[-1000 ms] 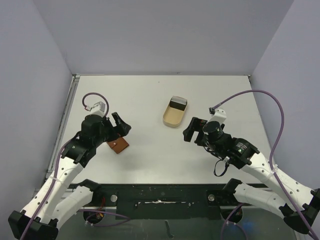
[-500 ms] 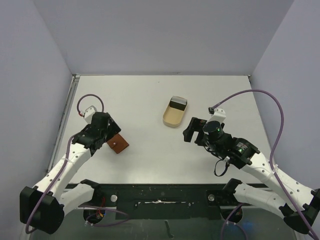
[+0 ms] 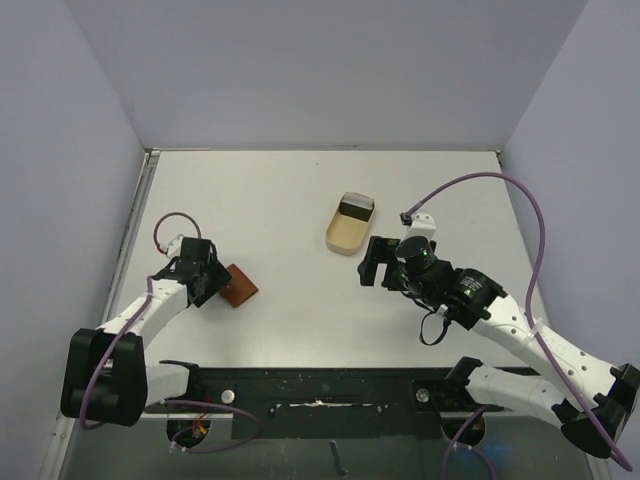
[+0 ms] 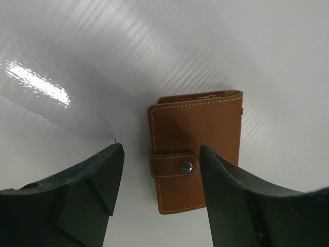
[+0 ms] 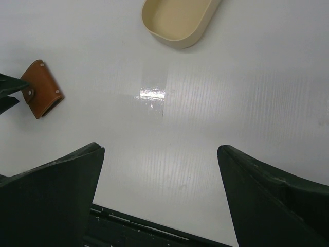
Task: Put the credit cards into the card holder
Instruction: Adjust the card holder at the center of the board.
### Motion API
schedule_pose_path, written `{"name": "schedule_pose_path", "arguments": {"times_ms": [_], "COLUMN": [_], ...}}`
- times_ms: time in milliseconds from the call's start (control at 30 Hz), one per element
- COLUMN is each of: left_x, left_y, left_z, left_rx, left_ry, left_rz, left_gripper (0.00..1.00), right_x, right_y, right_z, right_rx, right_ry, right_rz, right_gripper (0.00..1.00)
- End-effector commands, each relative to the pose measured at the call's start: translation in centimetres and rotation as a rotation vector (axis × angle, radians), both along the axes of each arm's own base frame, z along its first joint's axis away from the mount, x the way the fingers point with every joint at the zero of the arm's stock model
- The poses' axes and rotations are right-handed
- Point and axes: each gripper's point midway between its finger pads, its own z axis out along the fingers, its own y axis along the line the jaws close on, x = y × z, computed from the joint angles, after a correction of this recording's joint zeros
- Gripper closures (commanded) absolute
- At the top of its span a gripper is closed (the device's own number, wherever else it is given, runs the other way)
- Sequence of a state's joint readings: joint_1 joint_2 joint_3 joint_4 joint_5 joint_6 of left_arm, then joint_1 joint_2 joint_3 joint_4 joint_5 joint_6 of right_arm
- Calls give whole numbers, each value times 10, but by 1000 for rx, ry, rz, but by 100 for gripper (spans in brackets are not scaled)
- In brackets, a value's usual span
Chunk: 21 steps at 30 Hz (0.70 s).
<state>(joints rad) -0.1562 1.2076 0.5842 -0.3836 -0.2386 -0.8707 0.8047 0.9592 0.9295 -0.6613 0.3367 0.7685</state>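
Task at an early stage. The wallet (image 3: 238,288) lies flat on the table (image 3: 300,180), folded, its snap strap fastened; no card is in it. To the wallet's right and farther back, well apart from it, stands the tray (image 3: 343,238). The dark-and-pale shape at the tray's far end is judged to be the cards (image 3: 356,207), though it is too small to be sure.

The left gripper (image 3: 207,281) sits low at the wallet's left edge. In the wrist view its fingers (image 4: 87,190) are spread, with the wallet (image 4: 198,128) lying between and just beyond them. Contact cannot be told, and nothing is pinched. The right gripper (image 3: 374,262) hangs well to the wallet's right, fingers (image 5: 56,190) wide apart and empty.

Left to do, as judged: unfasten and open the wallet, fetch the cards, and slide them into the slots.

Compared with a second ago, the left arm has dropped and drawn back, bringing its gripper from above the wallet's far side to its left edge. The right gripper has shifted slightly towards the wallet. The wallet and the tray have not moved.
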Motion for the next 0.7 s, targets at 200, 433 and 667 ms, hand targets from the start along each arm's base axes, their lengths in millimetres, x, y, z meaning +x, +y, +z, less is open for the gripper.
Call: {"name": "schedule_pose_path", "arguments": {"times_ms": [200,433,667], "left_x": [-6,-35,-23], "left_y": [-88,-169,-181], "left_z": [-6,18,47], "left_rx": [-339,-492,-426], "left_ry": [-52,-151,-190], "left_rz": [-230,-387,-529], "left_gripper": [47,50,49], "right_x": [3,11,16], "right_y": [-5,-9,-8], "right_z": [7,0,3], "right_rx": [2,-63,-56], "right_ry": [-38,-28,-19], "right_rz": [-3,-34,-62], "right_gripper": [2,2,2]}}
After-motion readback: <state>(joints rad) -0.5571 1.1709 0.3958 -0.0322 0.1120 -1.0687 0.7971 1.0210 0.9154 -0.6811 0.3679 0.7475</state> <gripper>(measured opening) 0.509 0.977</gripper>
